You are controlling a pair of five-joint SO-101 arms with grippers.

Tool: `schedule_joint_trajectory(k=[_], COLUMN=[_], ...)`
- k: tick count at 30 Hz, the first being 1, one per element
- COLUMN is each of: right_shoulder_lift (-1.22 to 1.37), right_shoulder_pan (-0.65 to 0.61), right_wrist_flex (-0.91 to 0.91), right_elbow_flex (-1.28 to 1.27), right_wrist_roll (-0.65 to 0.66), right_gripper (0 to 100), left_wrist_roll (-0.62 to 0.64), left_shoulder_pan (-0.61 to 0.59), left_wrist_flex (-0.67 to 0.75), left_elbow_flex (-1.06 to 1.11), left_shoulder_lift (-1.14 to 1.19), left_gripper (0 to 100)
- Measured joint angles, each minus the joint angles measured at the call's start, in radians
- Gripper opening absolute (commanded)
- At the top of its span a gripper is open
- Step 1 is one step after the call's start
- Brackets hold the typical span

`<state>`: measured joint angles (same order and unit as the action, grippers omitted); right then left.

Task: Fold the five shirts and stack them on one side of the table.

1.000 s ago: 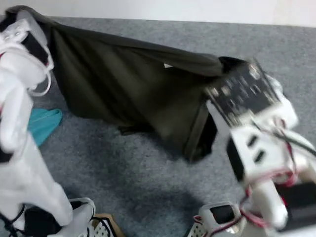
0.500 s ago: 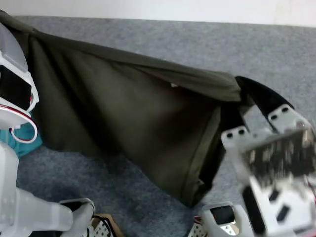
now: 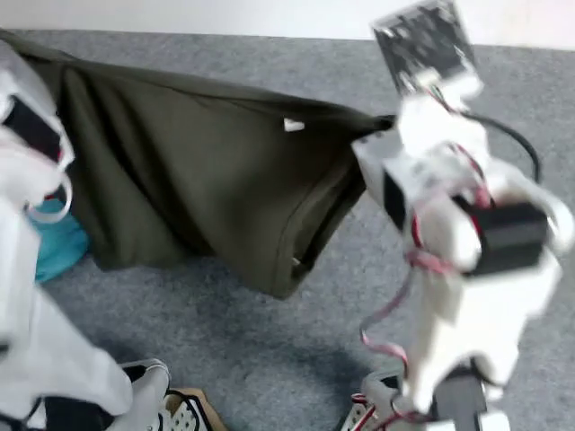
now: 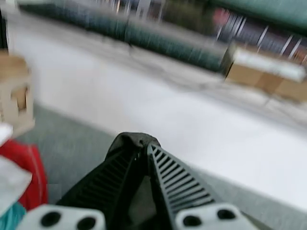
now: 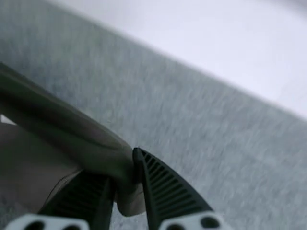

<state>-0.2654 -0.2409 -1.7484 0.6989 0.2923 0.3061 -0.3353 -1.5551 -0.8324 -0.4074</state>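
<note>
This is looking like a robotics lab or workshop. White arms [image 3: 467, 296] carrying a bare circuit board [image 3: 424, 40] and loose red wires [image 3: 418, 260] are standing at a desk [image 3: 234, 341] covered in grey felt, and cardboard boxes [image 4: 266, 76] are sitting along the blurred room behind.

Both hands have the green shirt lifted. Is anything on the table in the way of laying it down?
A teal shirt lies on the table by the left arm, next to the green shirt's hanging edge. The bare table in front shows nothing else; what is under the lifted shirt is hidden.
</note>
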Motion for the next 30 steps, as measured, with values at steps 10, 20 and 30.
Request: schedule_joint_trajectory(k=[10,20,30], right_shoulder_lift=[0.187,0.313,0.37], right_shoulder_pan=[0.009,0.037,0.172], right_wrist_flex=[-0.003,0.16,0.488], right_elbow_flex=[-0.044,-0.279,-0.56], right_wrist_roll=[0.003,0.095,0.176], right_gripper=[1.0,10.1,1.8], left_wrist_roll=[0.0,0.0,0.0], left_shoulder_pan=[0.041,0.112,0.206], left_wrist_flex=[0.118,0.129,0.288], left_elbow_flex=[0.393,0.586,0.806], left_shoulder_lift=[0.005,0.005,0.005], left_gripper=[1,1,1])
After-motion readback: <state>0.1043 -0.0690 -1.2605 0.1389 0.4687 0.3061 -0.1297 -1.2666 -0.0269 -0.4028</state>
